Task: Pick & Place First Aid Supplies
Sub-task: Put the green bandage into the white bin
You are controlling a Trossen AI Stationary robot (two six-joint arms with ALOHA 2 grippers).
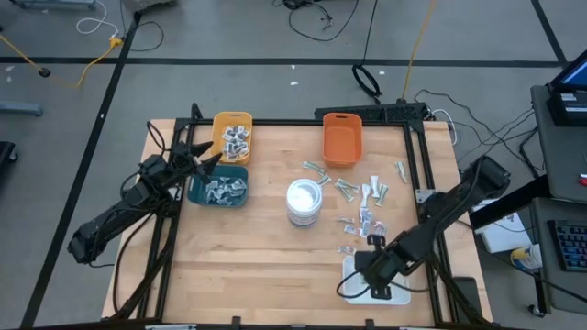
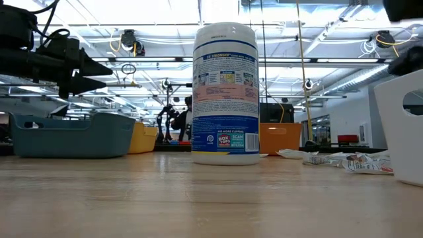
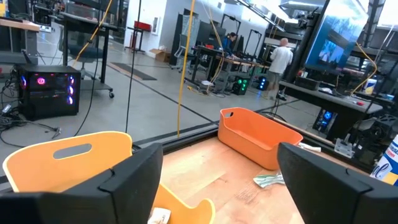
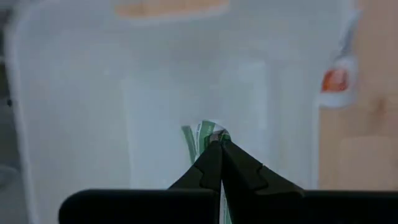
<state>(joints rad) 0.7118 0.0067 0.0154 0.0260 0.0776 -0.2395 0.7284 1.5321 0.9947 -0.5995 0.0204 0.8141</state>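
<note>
Right gripper (image 4: pixel 219 142) is low over the white tray (image 1: pixel 353 271) at the table's near right corner, fingers pinched tight on a thin pale-green strip (image 4: pixel 199 135); most of that strip is hidden behind the dark fingers. Left gripper (image 1: pixel 209 159) hangs wide apart and empty between the yellow bin (image 1: pixel 220 122) and the teal bin (image 1: pixel 195 192). Loose crinkled packets (image 1: pixel 365 203) lie scattered beside the glossy white canister (image 1: pixel 304 201).

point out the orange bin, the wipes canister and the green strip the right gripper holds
orange bin (image 1: pixel 341 142): high view, its inner floor.
wipes canister (image 2: pixel 225 92): low view, middle of the label.
green strip (image 4: pixel 200 135): right wrist view, the end above the shut fingers.
</note>
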